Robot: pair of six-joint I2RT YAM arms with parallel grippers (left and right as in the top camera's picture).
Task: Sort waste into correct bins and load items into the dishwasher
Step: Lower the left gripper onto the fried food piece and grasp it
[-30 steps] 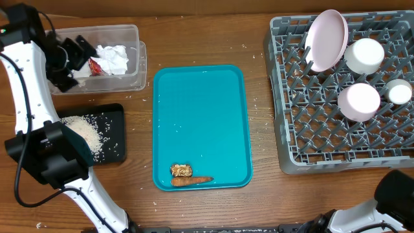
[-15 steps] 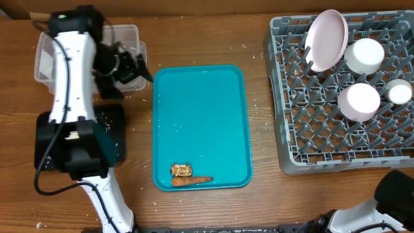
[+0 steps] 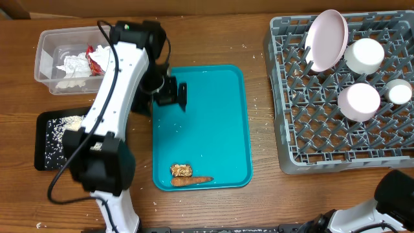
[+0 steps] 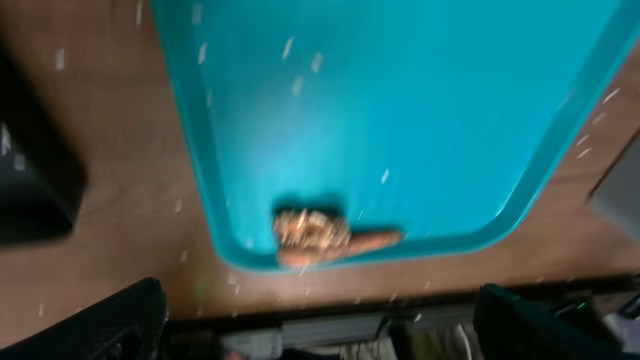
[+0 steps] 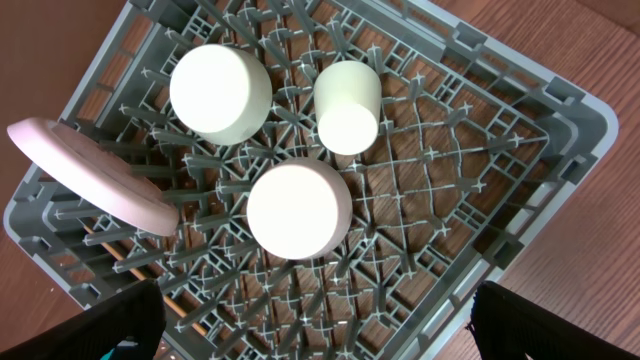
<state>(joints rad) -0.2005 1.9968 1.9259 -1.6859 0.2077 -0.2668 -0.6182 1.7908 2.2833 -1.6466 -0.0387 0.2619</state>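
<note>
1. carrot stick (image 3: 192, 181): lies flat on the teal tray (image 3: 200, 110), tight against the near rim and toward the near-left corner. Runs pretty much left-right, just slightly tilted, with the thin tip pointing to the robot's right and the fatter end on the left.
2. brown lump (image 3: 180, 169): sits just behind the stick's fat end. Touching or only very close, can't tell, since the left wrist view is too blurry.
3. teal tray again: long axis goes front to back, mid-table (image 3: 259, 207), between the bins and the rack.
4. left gripper (image 3: 174, 96): hangs over the far-left part of the teal tray, jaws spread wide, nothing between them. Well apart from the stick and the lump.
5. right gripper (image 5: 320, 338): fingers way out at the bottom corners of its own view, so spread wide too, and empty. Looks down on the dish rack (image 3: 284, 129).
6. clear tub (image 3: 46, 45): far left, holds the crumpled napkins (image 3: 74, 63) and the red wrapper (image 3: 96, 57).
7. black tray (image 3: 44, 152): just nearer than the tub, with rice (image 3: 61, 126) in it. Partly hidden by the left arm.
8. dish rack on the right: plate (image 3: 326, 39) stands on edge, leaning, at the far side. Two bowls (image 3: 365, 55) and the cup (image 3: 399, 92) sit upside down beside it.
</note>
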